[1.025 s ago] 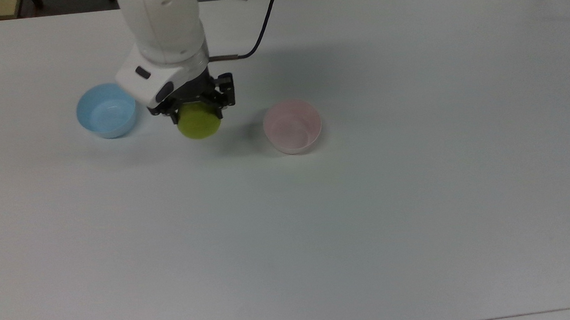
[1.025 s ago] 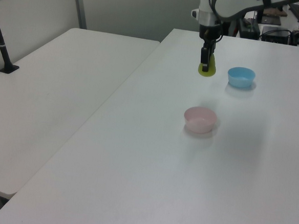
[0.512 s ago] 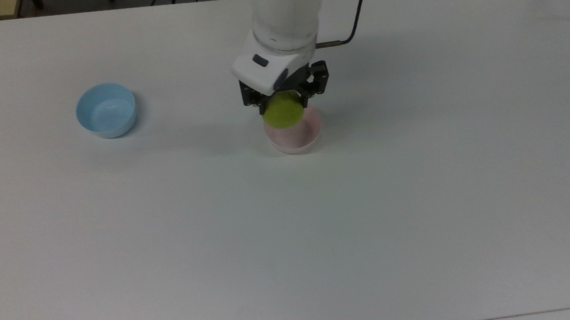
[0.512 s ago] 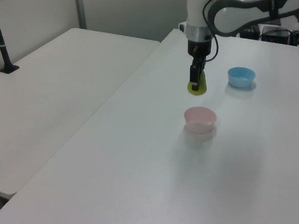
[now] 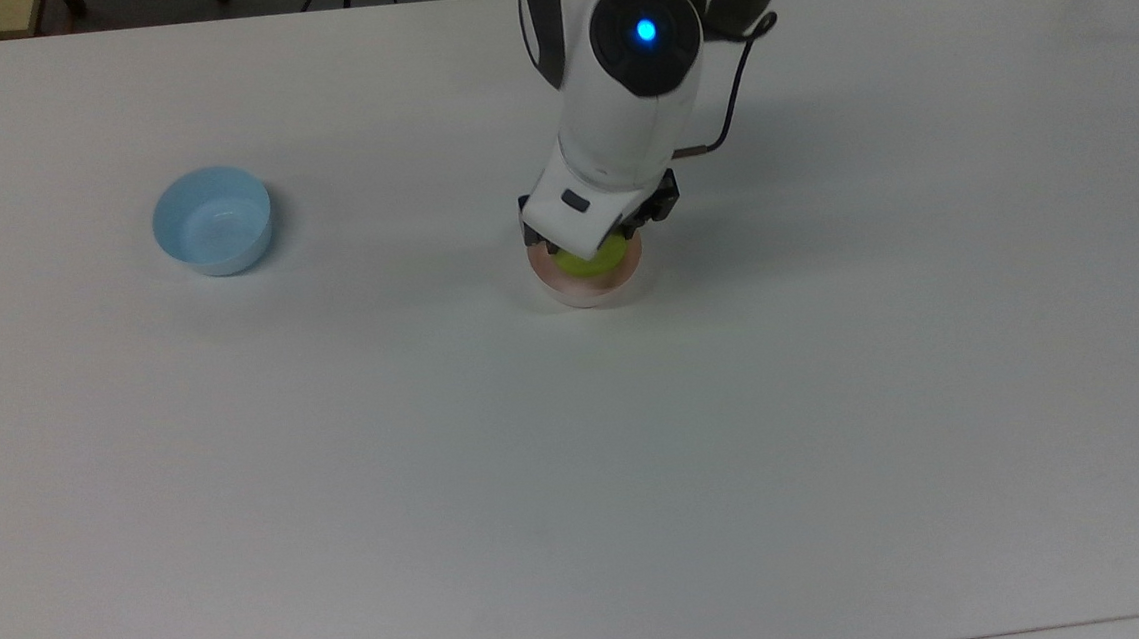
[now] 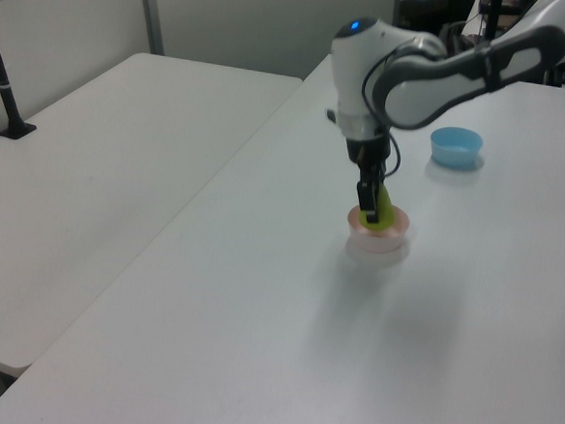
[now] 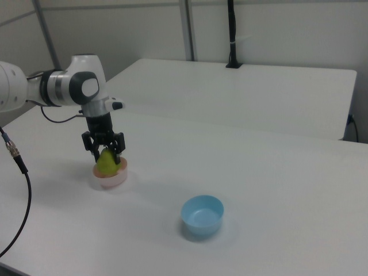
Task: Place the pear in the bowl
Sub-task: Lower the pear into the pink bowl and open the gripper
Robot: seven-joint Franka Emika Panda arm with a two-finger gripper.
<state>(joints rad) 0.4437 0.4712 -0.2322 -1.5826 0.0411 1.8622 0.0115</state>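
Note:
The yellow-green pear (image 5: 591, 257) (image 6: 380, 207) (image 7: 106, 164) sits low inside the pale pink bowl (image 5: 587, 289) (image 6: 379, 242) (image 7: 111, 180), its top rising above the rim. My gripper (image 5: 592, 246) (image 6: 369, 207) (image 7: 105, 153) points straight down over the bowl and is shut on the pear, with the black fingers on either side of it. The white arm hides the pear's upper part and the far rim of the bowl in the top view.
A light blue bowl (image 5: 212, 221) (image 6: 456, 147) (image 7: 202, 216) stands apart on the white table (image 5: 579, 459), toward the top view's left. A second white table (image 6: 102, 161) adjoins it. A black cable (image 7: 17, 190) hangs at the right view's left.
The arm carried the pear from beside the blue bowl toward the top view's right, then lowered it from above the pink bowl down into it.

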